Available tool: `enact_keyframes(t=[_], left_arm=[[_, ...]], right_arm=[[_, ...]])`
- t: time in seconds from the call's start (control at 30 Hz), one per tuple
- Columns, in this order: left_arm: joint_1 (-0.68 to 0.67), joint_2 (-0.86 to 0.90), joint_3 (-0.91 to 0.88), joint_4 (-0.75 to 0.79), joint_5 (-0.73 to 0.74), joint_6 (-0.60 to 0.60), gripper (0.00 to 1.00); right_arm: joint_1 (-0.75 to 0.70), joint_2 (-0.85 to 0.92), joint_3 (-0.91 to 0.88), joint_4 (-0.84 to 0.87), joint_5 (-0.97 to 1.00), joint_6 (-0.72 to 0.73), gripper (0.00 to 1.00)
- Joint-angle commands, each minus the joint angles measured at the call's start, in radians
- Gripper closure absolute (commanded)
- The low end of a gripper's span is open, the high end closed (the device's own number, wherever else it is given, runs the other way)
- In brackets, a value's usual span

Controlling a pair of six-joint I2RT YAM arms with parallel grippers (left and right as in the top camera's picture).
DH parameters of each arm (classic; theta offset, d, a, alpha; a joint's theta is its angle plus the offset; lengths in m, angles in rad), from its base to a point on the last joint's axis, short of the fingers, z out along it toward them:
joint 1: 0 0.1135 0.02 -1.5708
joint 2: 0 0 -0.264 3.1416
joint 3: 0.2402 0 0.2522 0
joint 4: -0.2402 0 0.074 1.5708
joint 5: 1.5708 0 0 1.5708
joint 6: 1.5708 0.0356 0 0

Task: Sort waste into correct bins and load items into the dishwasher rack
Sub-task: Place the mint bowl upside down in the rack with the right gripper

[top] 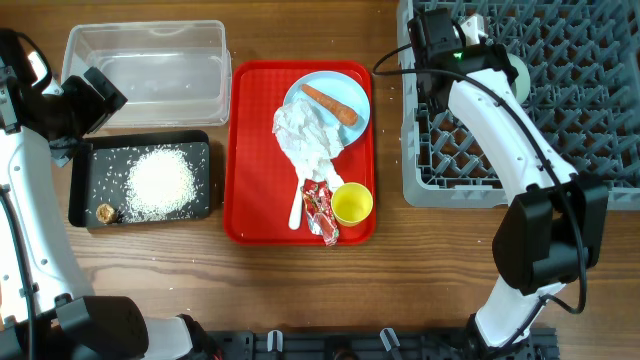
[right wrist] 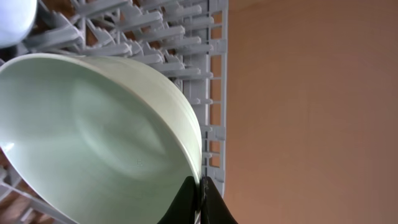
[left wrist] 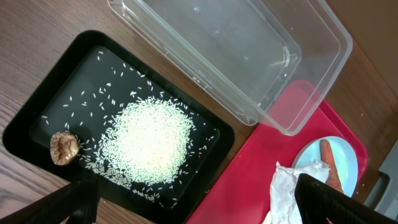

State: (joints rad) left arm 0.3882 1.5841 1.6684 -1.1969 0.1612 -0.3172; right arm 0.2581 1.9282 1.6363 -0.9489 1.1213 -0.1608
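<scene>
My right gripper (right wrist: pixel 200 186) is shut on the rim of a pale teal bowl (right wrist: pixel 93 137), held on edge among the pegs of the grey dishwasher rack (top: pixel 560 100); the bowl peeks out beside the arm (top: pixel 518 80). On the red tray (top: pixel 255 150) lie the blue plate (top: pixel 338 84) with the carrot (top: pixel 330 103), the white napkin (top: pixel 305 135), the spoon (top: pixel 296 208), the red wrapper (top: pixel 322 212) and the yellow cup (top: pixel 352 203). My left gripper (left wrist: pixel 199 199) is open and empty above the black tray (top: pixel 80 170), which holds rice (top: pixel 160 182) and a brown scrap (top: pixel 105 213).
The clear tub (top: pixel 150 75) stands empty behind the black tray, against the red tray's left edge. A pale rounded item (right wrist: pixel 12 18) sits in the rack beyond the held bowl. The rack's near wall (top: pixel 450 190) stands right of the red tray.
</scene>
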Motion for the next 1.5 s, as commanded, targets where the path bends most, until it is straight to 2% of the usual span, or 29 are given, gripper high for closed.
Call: enact_keyframes(t=[0.0, 0.13, 0.27, 0.6, 0.8, 1.0, 1.2, 1.33, 1.37, 1.4, 1.43, 1.47], left_arm=[[0.001, 0.005, 0.001, 0.003, 0.002, -0.006, 0.0], [0.001, 0.005, 0.001, 0.003, 0.002, -0.005, 0.0], [0.001, 0.005, 0.001, 0.003, 0.002, -0.005, 0.0], [0.001, 0.005, 0.001, 0.003, 0.002, -0.005, 0.0], [0.001, 0.005, 0.001, 0.004, 0.002, -0.005, 0.0], [0.001, 0.005, 0.001, 0.004, 0.002, -0.005, 0.0], [0.001, 0.005, 0.001, 0.003, 0.002, -0.005, 0.0], [0.001, 0.005, 0.001, 0.003, 0.002, -0.005, 0.0], [0.001, 0.005, 0.001, 0.003, 0.002, -0.005, 0.0], [0.001, 0.005, 0.001, 0.003, 0.002, -0.005, 0.0], [0.001, 0.005, 0.001, 0.003, 0.002, -0.005, 0.0], [0.001, 0.005, 0.001, 0.003, 0.002, -0.006, 0.0]], right_arm=[[-0.003, 0.015, -0.012, -0.005, 0.049, 0.037, 0.96], [0.0, 0.017, -0.012, -0.039, -0.049, 0.088, 0.96], [0.0, 0.024, -0.012, -0.085, -0.049, 0.12, 0.95], [0.003, 0.093, -0.012, -0.058, -0.016, 0.142, 0.96], [-0.003, 0.106, -0.012, -0.013, 0.097, 0.106, 0.96], [0.006, 0.106, -0.012, -0.016, 0.3, 0.06, 0.96], [0.106, 0.107, -0.012, -0.064, 0.069, 0.056, 0.96], [0.147, 0.107, -0.012, -0.103, 0.059, 0.058, 0.96], [0.152, 0.107, -0.012, -0.114, 0.038, 0.058, 0.73], [0.157, 0.107, -0.012, -0.131, 0.007, 0.058, 0.27], [0.161, 0.107, -0.012, -0.145, -0.053, 0.059, 0.0], [0.161, 0.106, -0.012, -0.146, -0.125, 0.059, 0.0]])
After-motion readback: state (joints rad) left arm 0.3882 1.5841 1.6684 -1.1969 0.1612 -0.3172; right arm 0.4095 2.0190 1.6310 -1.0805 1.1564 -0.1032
